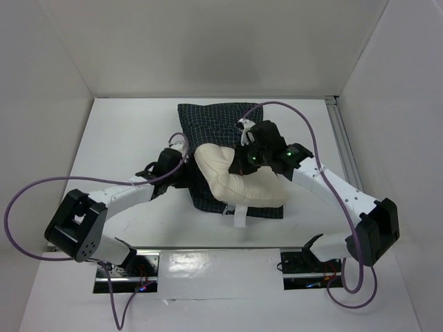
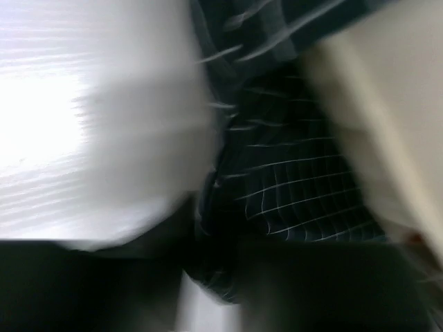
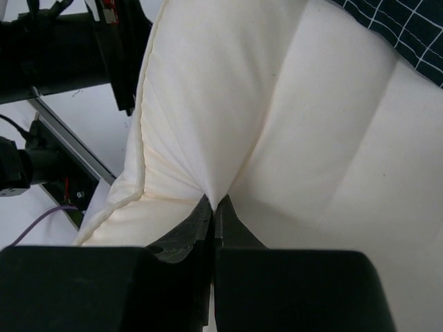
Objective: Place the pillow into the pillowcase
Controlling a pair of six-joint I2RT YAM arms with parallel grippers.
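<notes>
The right gripper [image 3: 213, 207] pinches a fold of the pillow [image 3: 291, 124], which lies just ahead of it atop the pillowcase [image 2: 291, 187]. The left gripper [image 1: 181, 168], slightly open and still closing, should catch only the case's top layer beside it.

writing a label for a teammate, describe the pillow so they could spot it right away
On the white table lies a dark checked pillowcase. The pillow sits bunched over its near half, pinched by the shut jaws of the right gripper. It is the only cream, quilted thing there, with a small white tag at its near edge.
</notes>
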